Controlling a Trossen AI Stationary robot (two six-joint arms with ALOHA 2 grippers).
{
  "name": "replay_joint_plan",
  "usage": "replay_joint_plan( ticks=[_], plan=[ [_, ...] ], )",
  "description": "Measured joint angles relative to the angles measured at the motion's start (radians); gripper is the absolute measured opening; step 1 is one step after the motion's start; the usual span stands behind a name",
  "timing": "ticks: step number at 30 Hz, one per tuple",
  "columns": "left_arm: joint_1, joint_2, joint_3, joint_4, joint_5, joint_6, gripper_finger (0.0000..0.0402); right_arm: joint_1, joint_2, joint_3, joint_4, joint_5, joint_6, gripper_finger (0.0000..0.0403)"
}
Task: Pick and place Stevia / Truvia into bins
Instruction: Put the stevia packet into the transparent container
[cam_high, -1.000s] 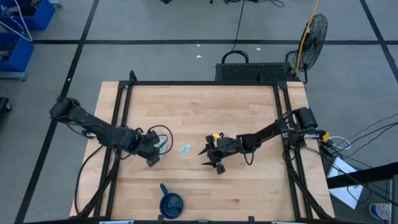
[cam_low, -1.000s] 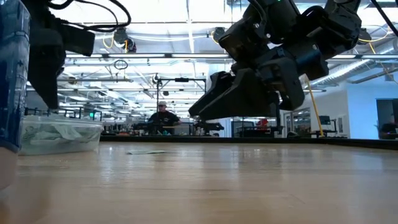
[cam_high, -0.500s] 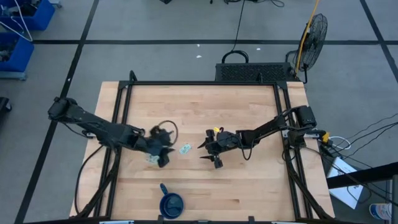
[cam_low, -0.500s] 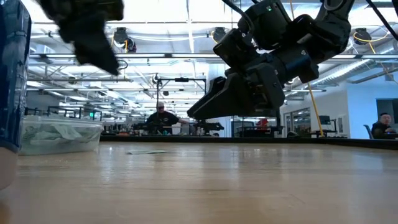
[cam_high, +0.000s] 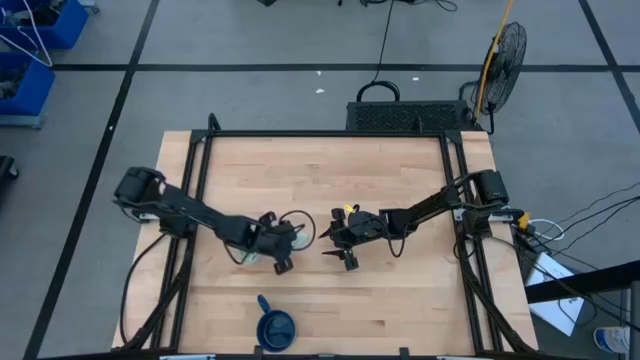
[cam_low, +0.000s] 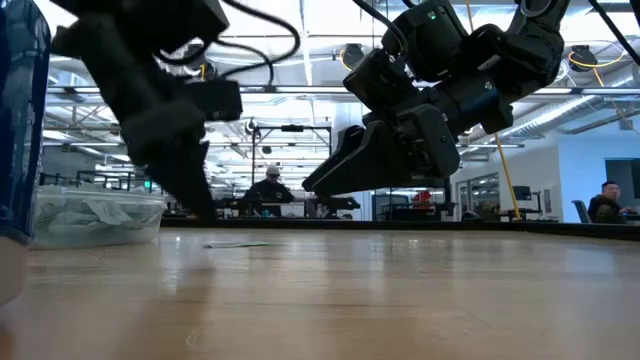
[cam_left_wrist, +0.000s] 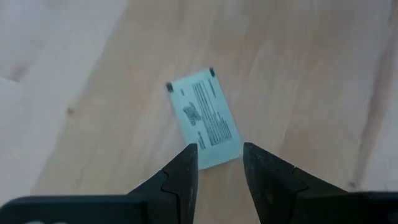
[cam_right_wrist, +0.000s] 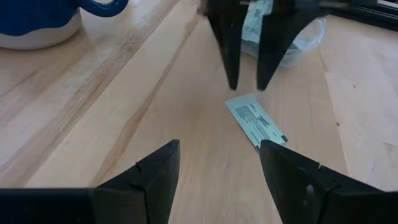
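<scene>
One pale green and white sachet (cam_left_wrist: 204, 118) lies flat on the bare wood, also seen as the sachet (cam_right_wrist: 255, 121) in the right wrist view. My left gripper (cam_left_wrist: 219, 163) is open and points down over it, one finger on either side of its near end, just above the table (cam_low: 203, 208). The clear tub (cam_low: 90, 215) stands beside it with several sachets inside (cam_right_wrist: 256, 15). My right gripper (cam_right_wrist: 217, 149) is open and hovers to the right of the sachet (cam_high: 335, 248), touching nothing.
A dark blue cup (cam_high: 277, 327) stands near the table's near edge, close to the low camera (cam_low: 20, 120). Black frame rails (cam_high: 195, 170) run along the left and right sides of the table. Bare wood lies between the two grippers and toward the far edge.
My left gripper has left the spot above the tub, swung toward the table's right and come down over the lone sachet, fingers pointing down. The sachet and tub have stayed in place. My right gripper has kept almost still.
</scene>
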Motion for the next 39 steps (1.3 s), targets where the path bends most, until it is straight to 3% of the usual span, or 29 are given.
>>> replay_joint_plan(
  ticks=[12, 19, 22, 28, 34, 39],
  plan=[
    [0.042, 0.073, 0.001, 0.023, 0.041, -0.044, 0.0134, 0.000, 0.000, 0.000, 0.000, 0.000, 0.000, 0.0215],
    [0.071, 0.073, 0.002, 0.019, 0.072, 0.034, 0.0131, 0.000, 0.000, 0.000, 0.000, 0.000, 0.000, 0.0215],
    [0.079, 0.073, 0.002, 0.009, 0.080, 0.072, 0.0106, 0.000, 0.000, 0.000, 0.000, 0.000, 0.000, 0.0215],
    [0.091, 0.073, 0.003, -0.012, 0.084, 0.088, 0.0012, 0.000, 0.000, 0.000, 0.000, 0.000, 0.000, 0.0215],
    [0.080, 0.061, 0.001, -0.022, 0.084, 0.118, 0.0005, 0.000, 0.000, 0.000, 0.000, 0.000, 0.000, 0.0215],
    [0.051, -0.052, -0.003, -0.095, 0.063, 0.115, 0.0004, 0.000, 0.000, 0.000, -0.016, 0.000, 0.000, 0.0215]
  ],
)
